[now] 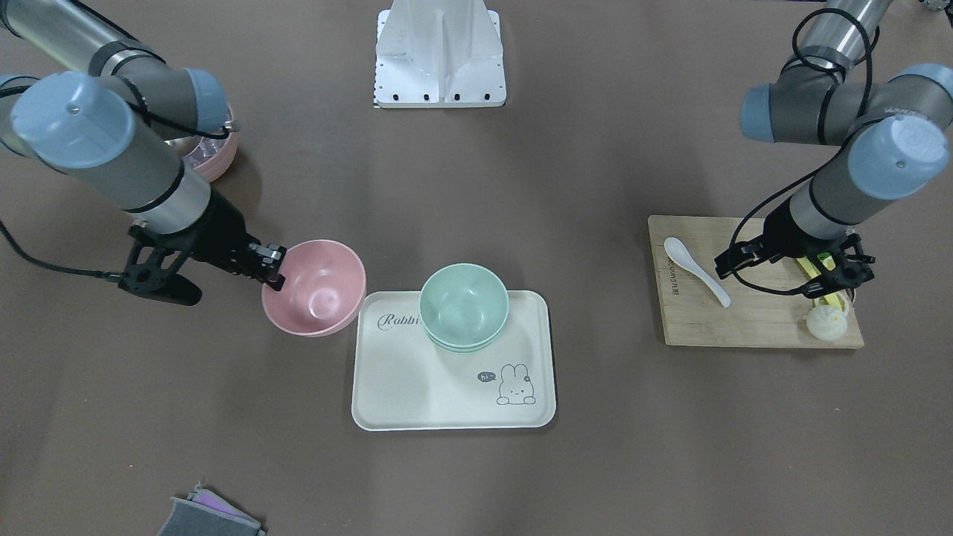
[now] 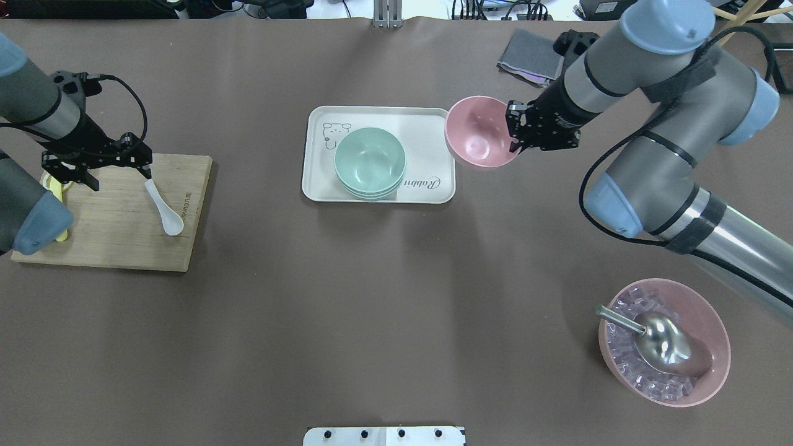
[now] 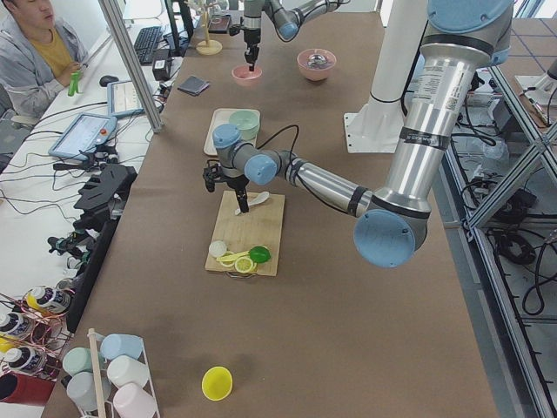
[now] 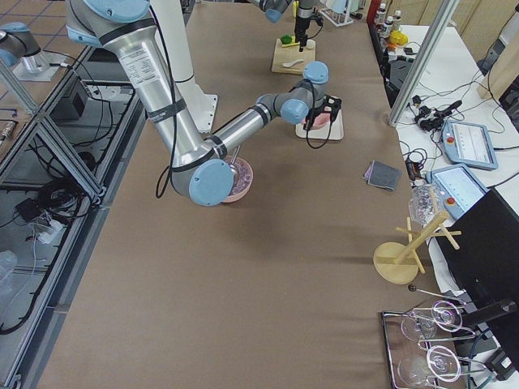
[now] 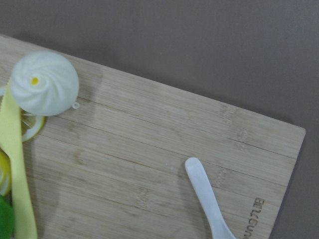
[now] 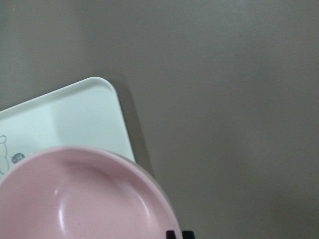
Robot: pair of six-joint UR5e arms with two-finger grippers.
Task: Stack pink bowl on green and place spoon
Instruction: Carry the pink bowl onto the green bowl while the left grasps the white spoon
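Now you see the right tool [image 2: 517,133] clamped on the rim of the pink bowl [image 2: 480,131], holding it at the corner of the tray [image 2: 427,124], beside the green bowl [image 2: 370,160] on that tray. The left tool [image 2: 99,168], spread wide and empty, hovers over the wooden board [image 2: 124,241] where the white spoon [image 2: 164,207] lies.

Stacked bowls [image 2: 370,162] sit on the tray [image 2: 427,133] mid-table; the spoon [image 2: 162,207] lies on the board [image 2: 124,235] by the left edge.

Even overhead light, soft shadows, sharp focus
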